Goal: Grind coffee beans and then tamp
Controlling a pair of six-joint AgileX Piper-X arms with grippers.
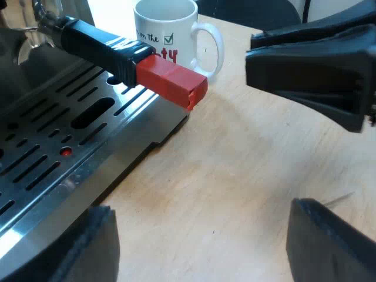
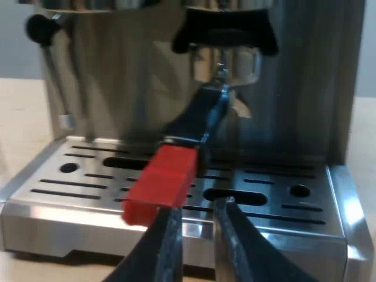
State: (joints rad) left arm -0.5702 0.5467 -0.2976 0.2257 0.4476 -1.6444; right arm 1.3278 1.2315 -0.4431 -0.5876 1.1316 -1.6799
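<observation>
Jutting over slotted steel tray point(image 2: 282, 218) sits blocky red handle end point(image 2: 160, 185)

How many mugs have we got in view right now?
1. The mug stands on the table beside the espresso machine's drip tray, just past the red end of the holder's handle. Others could be hidden out of view.

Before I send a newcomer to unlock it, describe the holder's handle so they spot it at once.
Find the espresso machine and its slotted drip tray. A dark handle juts out over that tray from the machine's front. It ends in a red block, unlike the white mug nearby.
</observation>
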